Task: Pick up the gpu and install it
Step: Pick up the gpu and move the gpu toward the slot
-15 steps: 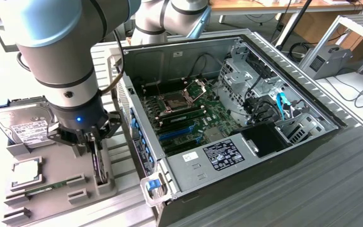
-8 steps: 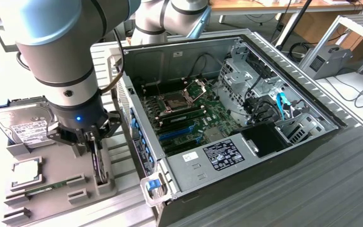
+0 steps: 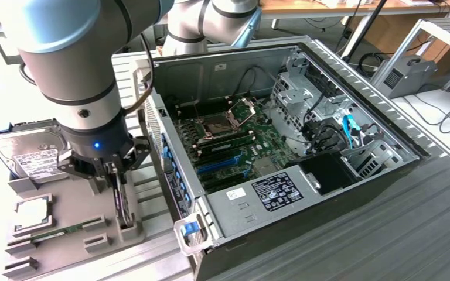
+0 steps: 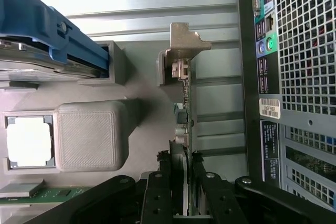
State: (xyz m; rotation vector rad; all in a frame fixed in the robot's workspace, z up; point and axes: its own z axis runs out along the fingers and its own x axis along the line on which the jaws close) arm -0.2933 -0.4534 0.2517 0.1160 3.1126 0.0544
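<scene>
**Pick step: the gripper (image 3: 115, 175) is closed on the gpu (image 4: 185, 108), card not yet lifted**

The gripper stands low in the lower left of the exterior view. Its two black fingers (image 4: 160, 192) press on both faces of the gpu. I see no gap between them and the card, so I judge this a firm closed grip.

The card stands on its long edge in a slot of the grey holder (image 3: 77, 199). The step in hand is therefore the pick, and the lift is not yet begun. In my judgement the lift calls for a straight upward pull, because a thin board seated in a slot can jam or bend if it tilts. The install calls for careful alignment with the blue slots (image 3: 215, 165) on the motherboard (image 3: 241, 146).

The gpu is thin, dark and flat, with a folded silver metal bracket (image 4: 182, 38) at the end far from the fingers. The holder is matt grey plastic with fine printed ridges and rounded blocks.

On the same holder rest a hard drive (image 3: 28, 151) in a glossy blue frame (image 4: 58, 30), a square shiny processor (image 3: 33, 212) and a narrow green memory stick (image 3: 53, 233). The open computer case (image 3: 233, 55) takes the centre and right of the exterior view. It is bare sheet metal, and its rear panel (image 4: 304, 51) is perforated.
</scene>
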